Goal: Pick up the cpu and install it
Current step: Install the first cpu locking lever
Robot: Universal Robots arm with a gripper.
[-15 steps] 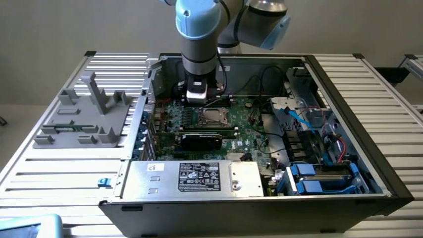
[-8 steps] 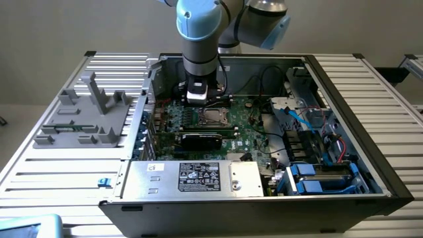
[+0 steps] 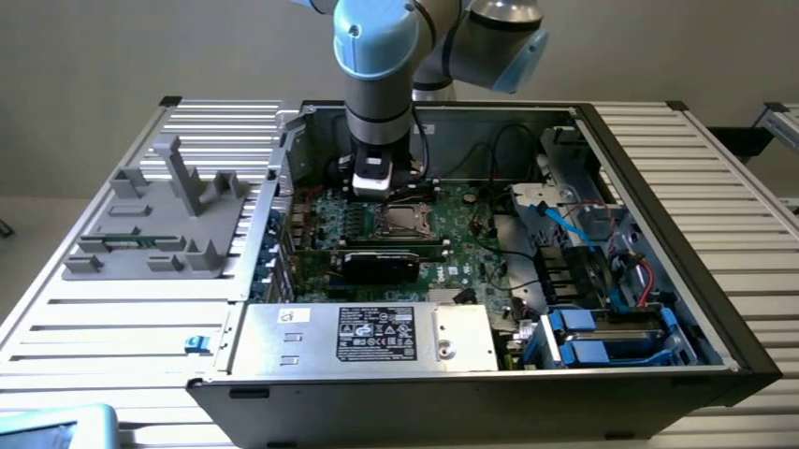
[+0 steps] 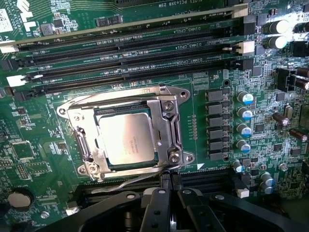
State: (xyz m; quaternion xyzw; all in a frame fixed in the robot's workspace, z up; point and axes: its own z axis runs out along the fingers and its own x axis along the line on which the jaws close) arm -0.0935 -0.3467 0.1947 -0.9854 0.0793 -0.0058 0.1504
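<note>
Silver-beige metal top of the cpu (image 4: 126, 137) sat flat inside the socket frame (image 4: 167, 121) on the green motherboard (image 4: 43, 145), so pick and place looked done to me: chip square to the frame, no visible tilt. End effector (image 4: 167, 191) hung just beside the socket's edge, fingers pressed together, pinching nothing. Possibly left: latching. A thin wire lever (image 4: 123, 181) ran along the frame's edge, and I couldn't tell if it was locked. Frame was bright stamped steel with screw heads at the corners. Long black memory slots (image 4: 120, 58) ran parallel beyond it, with small round capacitors (image 4: 246, 113) in a column beside. Exterior view: arm reached down into the open black case (image 3: 699, 309), and a grey plastic fixture (image 3: 163, 215) with upright posts stood well apart on the ribbed metal counter (image 3: 112, 318).
</note>
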